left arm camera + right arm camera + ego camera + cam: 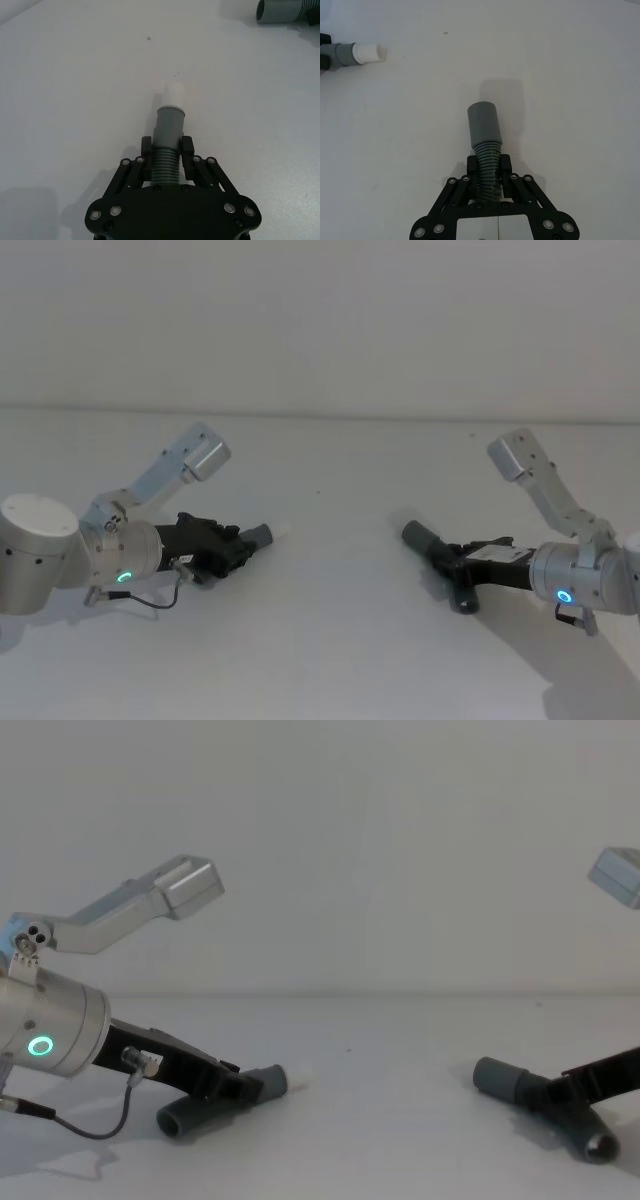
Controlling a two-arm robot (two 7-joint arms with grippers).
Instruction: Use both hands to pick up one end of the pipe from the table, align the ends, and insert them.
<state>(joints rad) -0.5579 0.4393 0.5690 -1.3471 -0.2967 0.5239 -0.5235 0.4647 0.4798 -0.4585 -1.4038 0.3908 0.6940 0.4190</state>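
You have the white-tipped piece pinched at its ribs by the left hand, tip jutting forward. The cuffed piece is pinched likewise by the right hand. Both sit low at the worktop, well apart.

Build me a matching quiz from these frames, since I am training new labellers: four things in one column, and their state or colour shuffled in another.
Things:
1. left gripper
2. right gripper
3. narrow end
4. wide cuff

States:
A. plain grey
B. white-tipped
C. shut on the white-tipped pipe piece
D. shut on the wide-cuffed pipe piece

Pairs: 1-C, 2-D, 3-B, 4-A.
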